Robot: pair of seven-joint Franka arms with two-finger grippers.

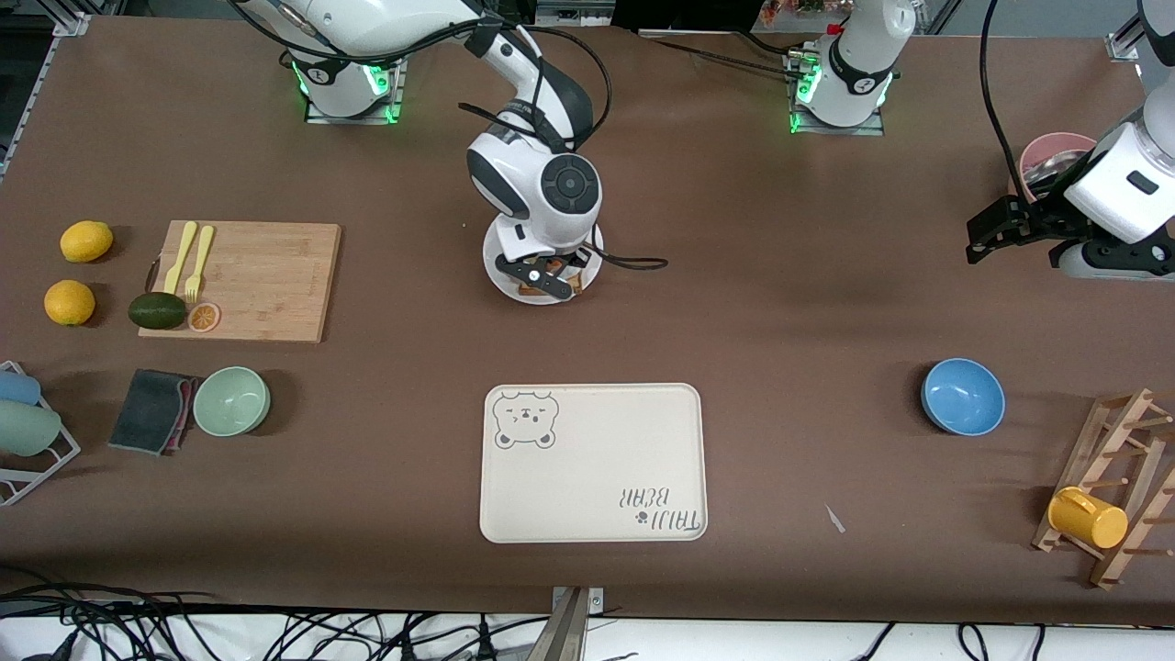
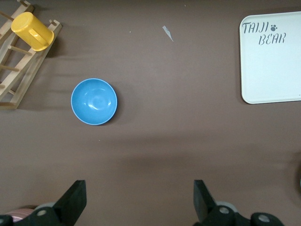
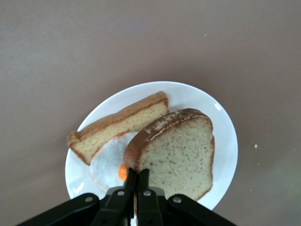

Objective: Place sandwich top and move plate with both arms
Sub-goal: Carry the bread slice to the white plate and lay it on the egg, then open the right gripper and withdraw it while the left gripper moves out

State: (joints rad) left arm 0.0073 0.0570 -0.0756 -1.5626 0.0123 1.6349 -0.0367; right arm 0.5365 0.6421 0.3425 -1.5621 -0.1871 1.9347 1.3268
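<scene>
We saw the right gripper (image 3: 136,181), jaws pinching the sandwich top (image 3: 176,153), over the plate (image 3: 225,141) holding egg-topped bread (image 3: 117,129); our left gripper (image 2: 139,200) waited, jaws spread, over the bench (image 2: 164,150).

The front camera looks down from high across the brown desk (image 1: 780,303), facing both bases. Each wrist camera looks down: the right close over the round white glossy plate (image 3: 225,136), the left higher, sharing the cream rectangular bear-print tray (image 2: 273,70) with the front.
</scene>
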